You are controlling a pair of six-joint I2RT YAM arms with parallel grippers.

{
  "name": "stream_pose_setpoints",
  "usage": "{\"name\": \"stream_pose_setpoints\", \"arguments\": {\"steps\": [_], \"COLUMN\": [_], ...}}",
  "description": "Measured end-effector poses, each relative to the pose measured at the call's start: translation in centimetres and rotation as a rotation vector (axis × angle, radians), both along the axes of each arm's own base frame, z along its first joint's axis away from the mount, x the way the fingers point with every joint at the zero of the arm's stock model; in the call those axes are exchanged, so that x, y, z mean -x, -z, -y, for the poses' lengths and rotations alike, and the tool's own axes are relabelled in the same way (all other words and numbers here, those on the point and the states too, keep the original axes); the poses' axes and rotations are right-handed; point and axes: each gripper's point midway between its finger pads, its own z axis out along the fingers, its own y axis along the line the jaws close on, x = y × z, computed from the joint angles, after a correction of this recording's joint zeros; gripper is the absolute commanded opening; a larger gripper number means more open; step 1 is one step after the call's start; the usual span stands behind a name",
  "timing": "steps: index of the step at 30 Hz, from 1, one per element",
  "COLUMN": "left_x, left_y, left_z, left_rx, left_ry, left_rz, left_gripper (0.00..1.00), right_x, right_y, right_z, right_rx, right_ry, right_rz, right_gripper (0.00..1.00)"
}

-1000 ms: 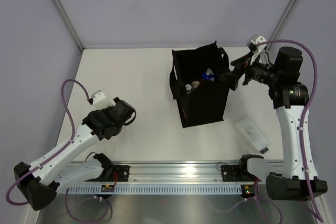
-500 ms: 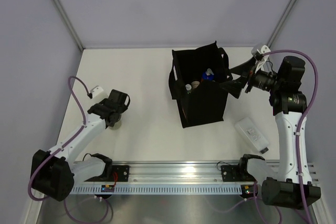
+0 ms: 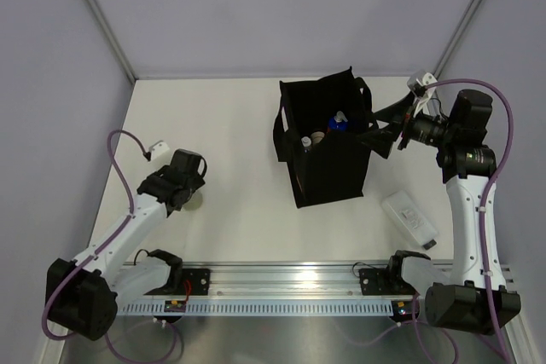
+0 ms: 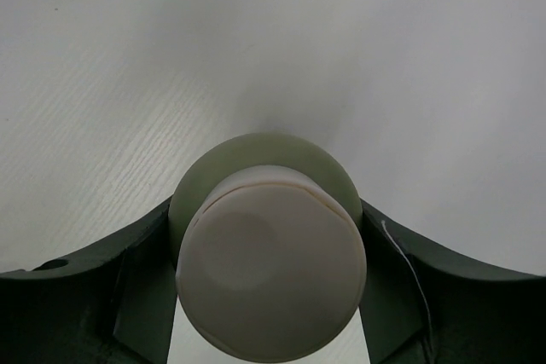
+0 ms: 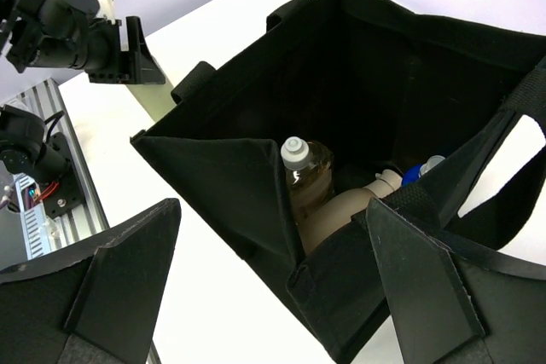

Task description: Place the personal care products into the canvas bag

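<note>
left arm: left gripper [image 3: 186, 193] is hovering low over the white table [image 3: 239, 117], close to the left edge and about halfway between the far and near edges
left gripper state: dark fingers [image 4: 136, 283] are sitting on either side of the tub, right against its sides; can't tell whether they are clamping it or only bracketing it
tub: round beige plastic tub with a cream lid [image 4: 271, 283] is standing upright on the table between those fingers, lid facing the wrist camera
bag: boxy black canvas bag with black loop handles [image 3: 328, 172] is standing open-mouthed near the middle of the table, a bit toward the far and right edges
bag contents: clear amber bottle with a pale cap [image 5: 300, 178] is standing upright inside, next to a pale cream bottle [image 5: 363, 202]; a blue-topped bottle [image 5: 420, 170] is showing just beyond them, mostly hidden by the bag's rim
right arm: right gripper [image 3: 381, 130] is hanging at the bag's right rim, pointing toward the opening
right gripper state: fingers are spread wide apart and holding nothing
white bottle: flat white rectangular bottle [image 3: 409, 217] is lying on the table near the right edge, toward the near right corner, well apart from the bag and untouched
</note>
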Motion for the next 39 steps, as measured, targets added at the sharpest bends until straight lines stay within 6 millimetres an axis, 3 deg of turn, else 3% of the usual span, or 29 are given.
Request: {"name": "stream_pose_setpoints", "arguments": {"steps": [4,7,11,18,22,26,30,35,39], "left_x": [0.0,-0.7,-1.8,-3.2,-5.4,-8.3,-10.2,-9.6,-7.8], "left_y": [-1.4,-4.8,-12.5,-29.0,-33.8,-32.9,-28.4,-21.9,-19.9], "left_z": [2.2,4.9,9.9,21.6,26.9,30.2,32.4,33.4,32.8], "left_rx": [0.044,0.072,0.106,0.195,0.196,0.159,0.116,0.071,0.032], "left_ry": [0.179,0.371,0.632,1.053,1.179,1.243,1.313,1.448,1.568], "left_rz": [0.013,0.095,0.275,0.639,0.751,0.719,0.577,0.358,0.259], "left_gripper": [0.00,0.00,0.00,0.00,0.00,0.00,0.00,0.00,0.03], "right_x": [-0.1,-0.1,-0.1,-0.2,-0.4,-0.7,-0.8,-0.6,-0.7], "right_y": [0.0,0.0,0.0,0.1,0.3,0.5,0.5,0.4,0.5], "right_z": [0.1,0.3,0.5,0.8,1.3,1.7,2.0,2.0,2.0], "right_rx": [0.001,-0.001,-0.001,-0.007,-0.009,-0.011,-0.012,-0.017,-0.022], "right_ry": [0.004,0.005,0.011,0.015,0.030,0.045,0.053,0.044,0.038], "right_rz": [0.002,0.003,0.002,-0.004,-0.009,-0.019,-0.019,-0.018,-0.024], "right_gripper": [0.99,1.00,1.00,0.99,0.99,1.00,0.99,1.00,1.00]}}
